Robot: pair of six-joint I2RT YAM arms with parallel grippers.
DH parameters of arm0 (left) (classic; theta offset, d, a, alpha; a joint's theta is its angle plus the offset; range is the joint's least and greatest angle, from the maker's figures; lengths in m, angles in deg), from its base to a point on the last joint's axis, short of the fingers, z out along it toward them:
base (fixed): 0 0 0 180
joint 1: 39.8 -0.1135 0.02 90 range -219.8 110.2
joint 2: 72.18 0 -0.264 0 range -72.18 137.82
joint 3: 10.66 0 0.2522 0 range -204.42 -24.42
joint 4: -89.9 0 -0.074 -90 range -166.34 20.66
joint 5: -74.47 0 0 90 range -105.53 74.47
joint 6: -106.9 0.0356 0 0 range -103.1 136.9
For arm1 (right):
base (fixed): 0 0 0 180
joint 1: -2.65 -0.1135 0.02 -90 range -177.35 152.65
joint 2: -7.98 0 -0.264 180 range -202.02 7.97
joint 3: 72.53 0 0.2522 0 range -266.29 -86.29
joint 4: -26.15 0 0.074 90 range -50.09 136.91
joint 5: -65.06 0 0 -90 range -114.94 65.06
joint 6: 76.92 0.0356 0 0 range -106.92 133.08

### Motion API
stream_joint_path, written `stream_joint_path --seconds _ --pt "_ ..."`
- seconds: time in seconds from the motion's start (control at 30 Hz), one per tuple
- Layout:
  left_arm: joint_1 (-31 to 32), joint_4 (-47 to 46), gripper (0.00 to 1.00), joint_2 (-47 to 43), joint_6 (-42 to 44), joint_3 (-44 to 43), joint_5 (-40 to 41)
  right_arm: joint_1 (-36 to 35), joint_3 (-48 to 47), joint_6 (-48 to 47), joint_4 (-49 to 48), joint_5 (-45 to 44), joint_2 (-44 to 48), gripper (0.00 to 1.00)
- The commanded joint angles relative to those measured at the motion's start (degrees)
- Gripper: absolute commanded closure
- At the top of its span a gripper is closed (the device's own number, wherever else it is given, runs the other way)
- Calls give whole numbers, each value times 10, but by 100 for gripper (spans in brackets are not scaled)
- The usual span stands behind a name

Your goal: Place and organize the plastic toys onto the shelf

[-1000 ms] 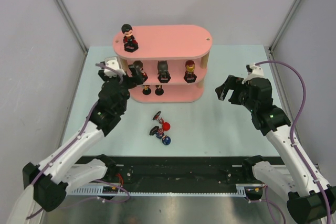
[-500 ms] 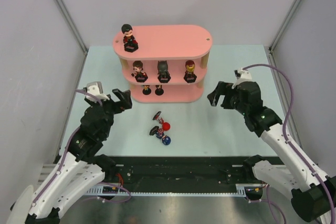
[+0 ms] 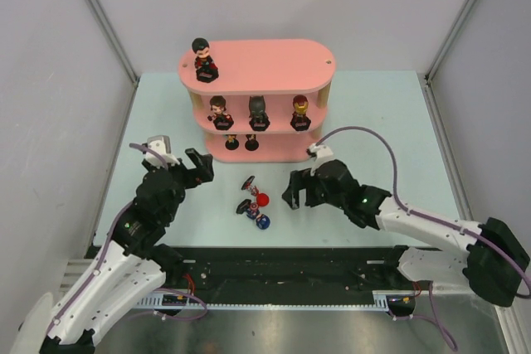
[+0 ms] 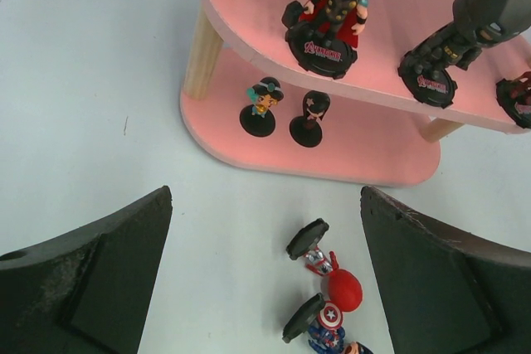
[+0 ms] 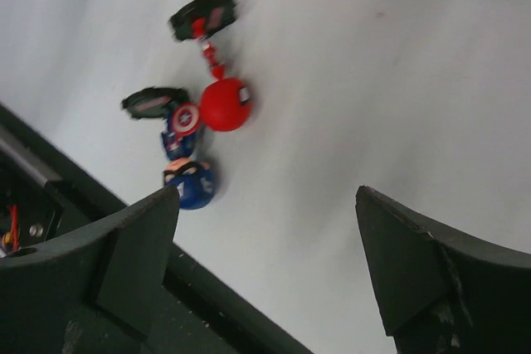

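Note:
The pink shelf (image 3: pixel 274 62) stands at the back of the table. One toy (image 3: pixel 202 60) stands on its top tier. Three toys stand on the middle tier: dark-haired (image 3: pixel 220 112), black (image 3: pixel 259 112), red-gold (image 3: pixel 300 111). A red-headed toy (image 3: pixel 261 199) and a blue-headed toy (image 3: pixel 260 220) lie toppled on the table. My left gripper (image 3: pixel 189 168) hangs open and empty left of them; its wrist view shows the red-headed toy (image 4: pixel 343 288) between the fingers' lines, farther off. My right gripper (image 3: pixel 297 191) is open just right of the pair, with the blue-headed toy (image 5: pixel 191 184) beside its left finger.
Two tiny figures (image 3: pixel 232 142) (image 3: pixel 251 143) stand on the shelf's bottom board. A black rail (image 3: pixel 282 275) runs along the near table edge, close to the lying toys. White walls with metal posts close in the table on three sides.
My left gripper drew back from the shelf's middle tier toward me, leaving the dark-haired toy standing there. My right arm swung left and down to the lying toys.

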Motion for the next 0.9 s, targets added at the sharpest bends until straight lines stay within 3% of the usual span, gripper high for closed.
stream_joint_path --seconds 0.0,0.3,0.87 --pt "1 -15 0 18 -9 -17 -24 -69 -5 21 -104 -20 -40 8" --pt "1 -8 0 21 -11 -10 -45 -128 -4 64 -163 0 -149 11" --pt "1 -9 0 29 -14 -7 -62 -127 -5 87 -248 72 -246 25"
